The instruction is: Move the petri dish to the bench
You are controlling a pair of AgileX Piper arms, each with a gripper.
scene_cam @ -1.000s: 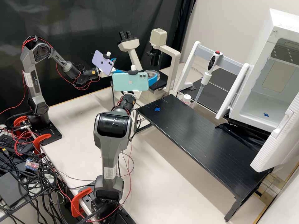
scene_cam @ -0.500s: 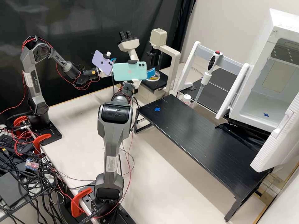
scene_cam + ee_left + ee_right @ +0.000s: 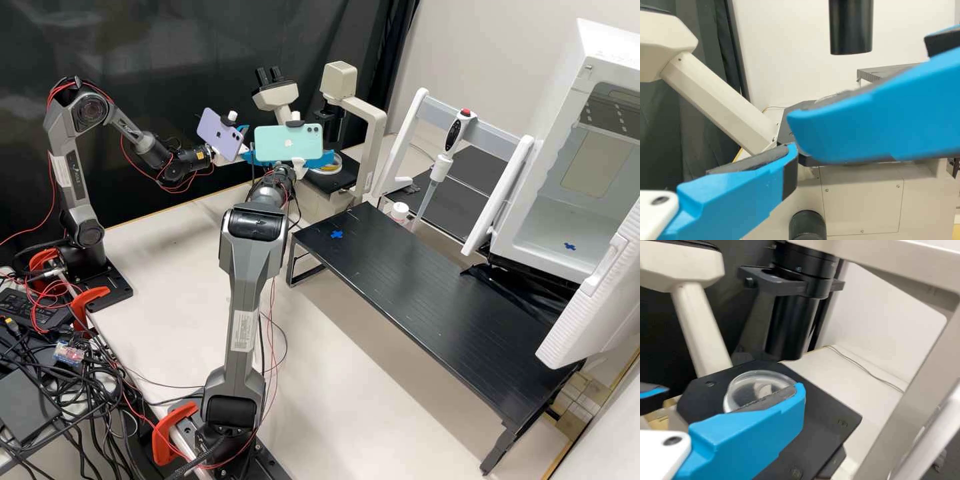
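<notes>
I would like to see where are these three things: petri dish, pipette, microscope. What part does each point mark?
Petri dish (image 3: 746, 394): right wrist view, its middle.
Pipette (image 3: 456, 134): high view, its handle.
Microscope (image 3: 275, 97): high view, its pale head.

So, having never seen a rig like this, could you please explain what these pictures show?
Two robot arms work here, each ending in a blue-fingered gripper. The high view looks down from a fixed camera; the two wrist views look out from the arms themselves. The nearer arm, with the mint phone, is the right one; the lilac phone sits on the left arm.

A clear petri dish rests on the microscope's black stage. The right gripper is open close to it; the left gripper is open too, so nothing looks held. A blue cross marks the black bench.
</notes>
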